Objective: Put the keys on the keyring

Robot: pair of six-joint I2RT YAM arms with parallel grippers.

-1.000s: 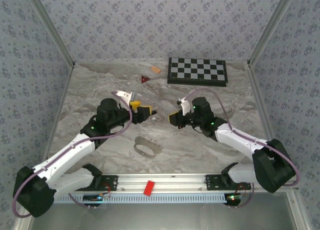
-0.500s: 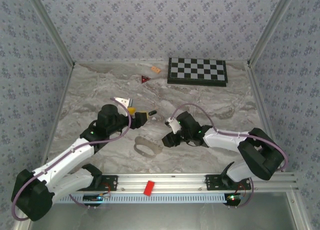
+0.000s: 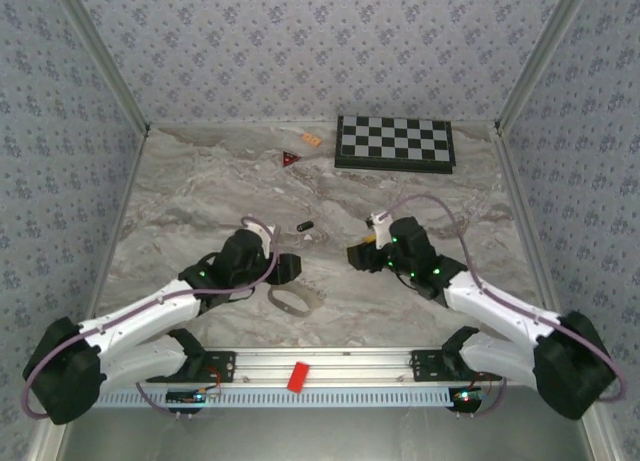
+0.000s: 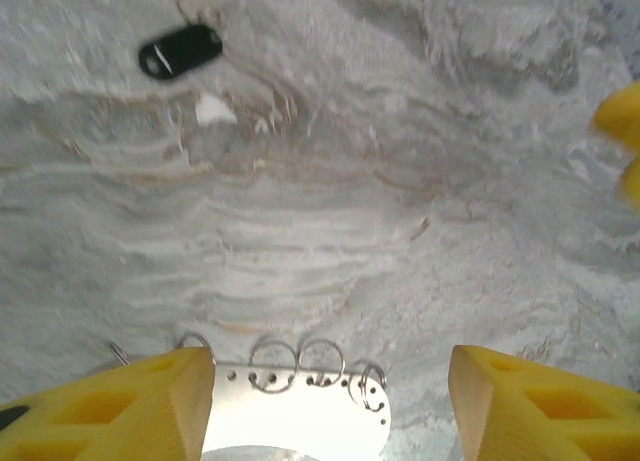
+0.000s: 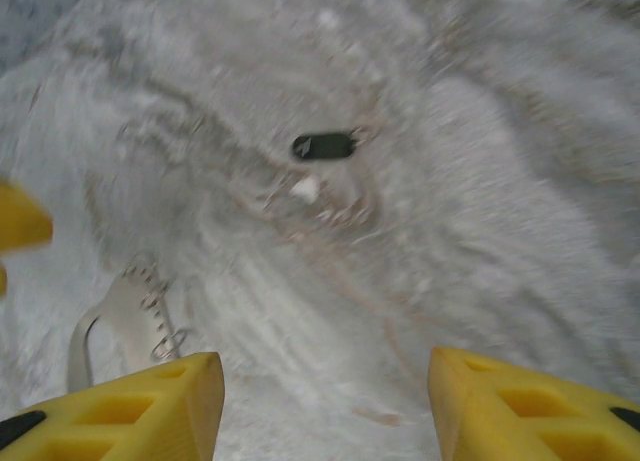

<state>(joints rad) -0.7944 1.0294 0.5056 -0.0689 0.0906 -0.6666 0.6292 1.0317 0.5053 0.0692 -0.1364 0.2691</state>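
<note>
The key [image 3: 306, 226], a stubby black piece, lies loose on the marble between and a little beyond both grippers; it also appears as the key [image 4: 180, 51] and, blurred, the key [image 5: 323, 146]. The keyring [image 3: 292, 299] is a pale metal plate with several wire rings along its edge, the keyring [image 4: 300, 406] and the keyring [image 5: 120, 321]. My left gripper [image 3: 285, 268] is open just above the keyring; in its wrist view the left gripper [image 4: 330, 406] has the plate between its fingers, against the left finger [image 4: 130, 406]. My right gripper [image 3: 358, 256] is open and empty, the right gripper [image 5: 325, 406] over bare marble.
A chessboard [image 3: 395, 142] lies at the back right. A small red triangle [image 3: 290, 158] and an orange chip [image 3: 311, 139] sit near the back wall. Patterned walls close in three sides. The metal rail [image 3: 320, 366] with a red tag [image 3: 297, 377] runs along the near edge.
My left gripper has come toward the near edge, down over the keyring. The right gripper swung near, then back right, and opened. The black key now lies free on the marble.
</note>
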